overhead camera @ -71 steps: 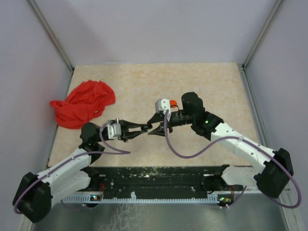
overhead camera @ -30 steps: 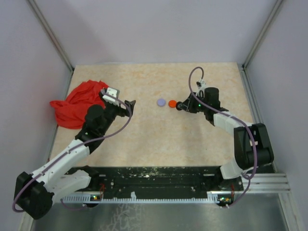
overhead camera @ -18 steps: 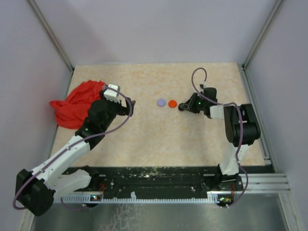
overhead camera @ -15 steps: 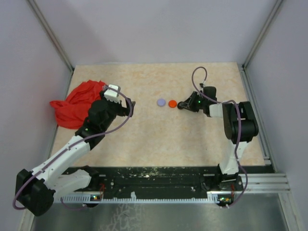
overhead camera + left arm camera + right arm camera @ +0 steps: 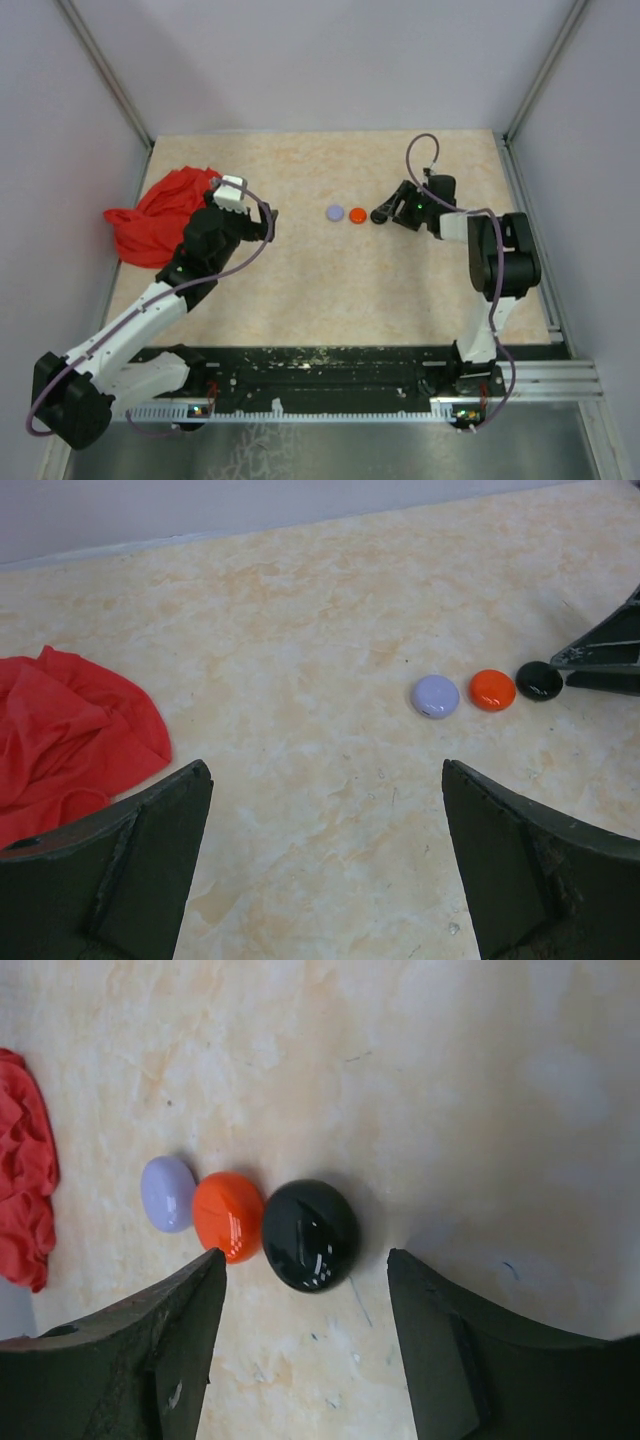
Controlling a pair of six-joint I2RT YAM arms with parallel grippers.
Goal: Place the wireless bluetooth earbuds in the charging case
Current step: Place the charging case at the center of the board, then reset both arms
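Three round glossy discs lie in a row on the table: lavender (image 5: 335, 212), orange (image 5: 358, 215) and black (image 5: 310, 1235). My right gripper (image 5: 300, 1258) is open, low on the table, its fingers either side of the black disc and not touching it. My left gripper (image 5: 268, 218) is open and empty, well to the left, facing the discs (image 5: 436, 695). The earbuds are out of view. Which disc is the charging case I cannot tell.
A crumpled red cloth (image 5: 170, 215) lies at the table's left edge, beside the left arm. Walls with metal rails close in the left, right and back of the table (image 5: 320, 290).
My right gripper has opened and let go of the black disc, which now lies on the table beside the orange one. The left arm has hardly moved in the last second.
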